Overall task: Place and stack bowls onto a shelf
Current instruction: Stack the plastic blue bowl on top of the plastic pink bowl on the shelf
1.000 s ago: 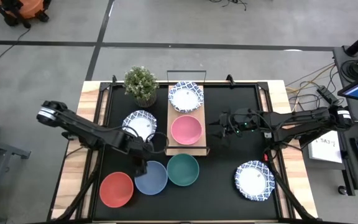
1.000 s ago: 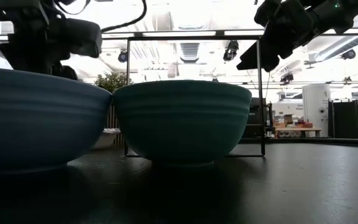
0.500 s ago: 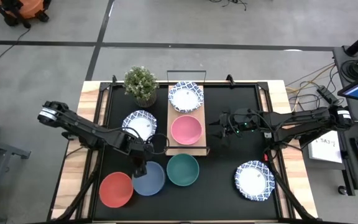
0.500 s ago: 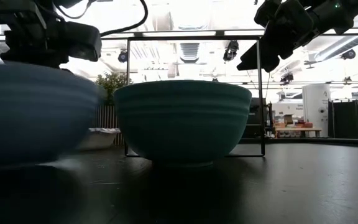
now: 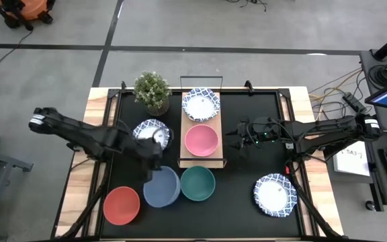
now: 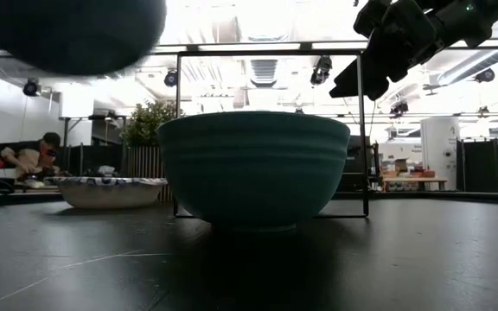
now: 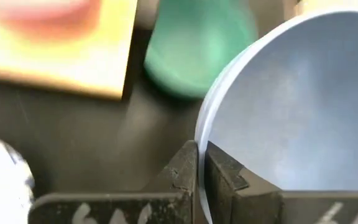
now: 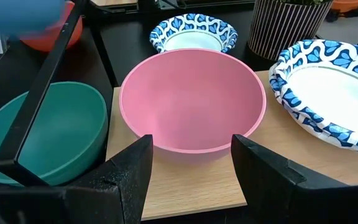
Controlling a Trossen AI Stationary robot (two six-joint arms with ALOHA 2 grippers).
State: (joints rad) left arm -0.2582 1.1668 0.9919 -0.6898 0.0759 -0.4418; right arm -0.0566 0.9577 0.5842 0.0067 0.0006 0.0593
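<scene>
My left gripper [image 5: 154, 173] is shut on the blue bowl [image 5: 162, 187], which hangs above the black mat, high in the low view [image 6: 67, 30]. The green bowl [image 5: 197, 183] and the red bowl [image 5: 121, 205] stand on the mat beside it. The wooden shelf [image 5: 187, 160] carries a pink bowl [image 5: 201, 140] and a white blue-patterned bowl [image 5: 201, 105]. My right gripper [image 5: 230, 140] hovers open at the shelf's right side, its fingers toward the pink bowl [image 8: 191, 106]. Two more patterned bowls [image 5: 152, 132] [image 5: 275, 195] rest on the mat. My left gripper pinches the blue bowl's rim [image 7: 199, 134] on the bowl's far left side, one finger inside the bowl and one outside. The fingers come at it from above, slanting in from the table's left. The bowl is lifted clear of the mat.
A potted green plant [image 5: 152, 91] stands at the far edge, left of the shelf. The shelf's thin black wire frame [image 6: 266, 53] rises over the board. A person sits far off in the room [image 6: 24, 160]. Bare mat lies between the green bowl and the right patterned bowl.
My left gripper has gone up with the blue bowl. The bowl stood on the mat beside the green bowl and now hangs clear of it, near the top of the low view. My right gripper has kept still.
</scene>
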